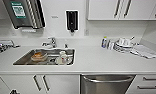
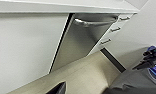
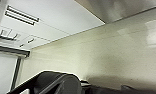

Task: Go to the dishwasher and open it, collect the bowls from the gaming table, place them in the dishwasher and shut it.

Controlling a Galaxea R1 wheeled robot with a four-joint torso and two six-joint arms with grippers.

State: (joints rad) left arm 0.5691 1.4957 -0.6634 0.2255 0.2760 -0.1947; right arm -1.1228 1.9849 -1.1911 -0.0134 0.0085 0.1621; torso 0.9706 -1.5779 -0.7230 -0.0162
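The dishwasher point(image 1: 106, 84) sits under the white counter point(image 1: 99, 61), right of the sink, low ahead of me and a little to the right. Its stainless-steel front is shut, and the bar handle point(image 1: 107, 79) runs across the top. In the left wrist view the same dishwasher front point(image 2: 79, 40) shows at a slant, with its handle point(image 2: 94, 23) just under the counter edge. A dark tip of my left gripper point(image 2: 57, 88) shows low above the beige floor, a good way short of the door. The right wrist view catches a strip of the steel front point(image 3: 119, 7) above the floor. The bowls and the gaming table are out of view.
A steel sink point(image 1: 45, 57) with a tap holds an orange dish and white cups. White dishes point(image 1: 125, 43) and bottles stand at the counter's back right. White drawers point(image 1: 146, 83) flank the dishwasher on the right and cabinet doors point(image 1: 40, 83) on the left. Wall cabinets hang above.
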